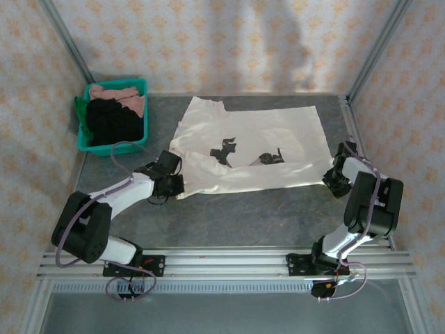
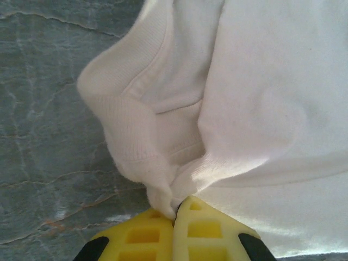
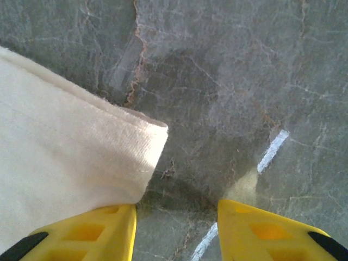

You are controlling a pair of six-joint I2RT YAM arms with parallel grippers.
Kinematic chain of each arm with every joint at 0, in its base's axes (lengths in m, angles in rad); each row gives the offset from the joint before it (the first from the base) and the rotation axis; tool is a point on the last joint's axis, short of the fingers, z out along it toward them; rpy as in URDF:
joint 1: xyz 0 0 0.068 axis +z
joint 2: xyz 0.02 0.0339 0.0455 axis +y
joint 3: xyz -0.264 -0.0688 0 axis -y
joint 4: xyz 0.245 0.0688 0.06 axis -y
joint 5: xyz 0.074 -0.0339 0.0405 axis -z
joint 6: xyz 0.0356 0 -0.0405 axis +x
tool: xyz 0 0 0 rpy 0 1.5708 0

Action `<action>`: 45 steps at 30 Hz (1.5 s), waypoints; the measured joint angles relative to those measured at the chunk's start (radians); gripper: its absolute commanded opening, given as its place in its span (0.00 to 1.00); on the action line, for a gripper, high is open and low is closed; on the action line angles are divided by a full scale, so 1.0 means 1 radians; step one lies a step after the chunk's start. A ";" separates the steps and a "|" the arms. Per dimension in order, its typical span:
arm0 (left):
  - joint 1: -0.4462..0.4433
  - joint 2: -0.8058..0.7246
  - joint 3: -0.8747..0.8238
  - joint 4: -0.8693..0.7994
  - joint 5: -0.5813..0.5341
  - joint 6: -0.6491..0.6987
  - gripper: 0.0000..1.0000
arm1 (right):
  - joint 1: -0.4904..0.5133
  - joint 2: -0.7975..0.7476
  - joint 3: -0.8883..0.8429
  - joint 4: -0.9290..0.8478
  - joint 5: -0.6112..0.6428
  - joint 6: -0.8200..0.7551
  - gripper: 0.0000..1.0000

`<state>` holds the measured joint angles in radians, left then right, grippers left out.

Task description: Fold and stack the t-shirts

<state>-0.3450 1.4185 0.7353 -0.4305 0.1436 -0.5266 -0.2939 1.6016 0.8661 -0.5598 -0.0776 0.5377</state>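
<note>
A large cream-white t-shirt (image 1: 257, 142) with a small black print lies spread on the grey table. My left gripper (image 1: 179, 184) is at its near left corner. In the left wrist view that gripper (image 2: 176, 213) is shut, its yellow fingers pinching a bunched fold of the white cloth (image 2: 163, 163). At the shirt's near right corner is my right gripper (image 1: 331, 178), standing open (image 3: 176, 217). The cloth corner (image 3: 92, 157) lies against its left finger (image 3: 103, 228), and bare table shows between the fingers. Black (image 1: 115, 122), pink (image 1: 125, 97) and green (image 1: 82, 111) t-shirts sit in the bin.
The teal plastic bin (image 1: 111, 147) stands at the back left, close to the left arm. Metal frame posts and papered walls close the table on three sides. A white tape mark (image 3: 272, 149) crosses the table by the right gripper.
</note>
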 measured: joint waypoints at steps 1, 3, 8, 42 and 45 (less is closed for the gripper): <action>0.008 0.000 0.003 -0.009 -0.003 0.004 0.00 | 0.000 -0.002 0.000 -0.001 0.003 0.000 0.43; 0.029 0.000 0.005 -0.019 -0.005 0.010 0.00 | 0.000 -0.008 0.000 -0.001 0.003 0.000 0.43; 0.058 0.000 0.011 -0.046 -0.021 0.025 0.00 | 0.000 -0.063 0.000 0.003 -0.019 0.002 0.46; 0.070 -0.029 0.313 -0.277 -0.261 0.034 0.56 | 0.161 -0.162 0.029 0.108 -0.078 0.066 0.47; 0.016 0.110 0.467 -0.260 -0.256 0.046 0.56 | 0.180 -0.053 0.117 0.113 -0.084 0.040 0.47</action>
<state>-0.3294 1.5284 1.2026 -0.6903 -0.1120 -0.4805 -0.1139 1.5486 0.9829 -0.4469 -0.1616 0.5781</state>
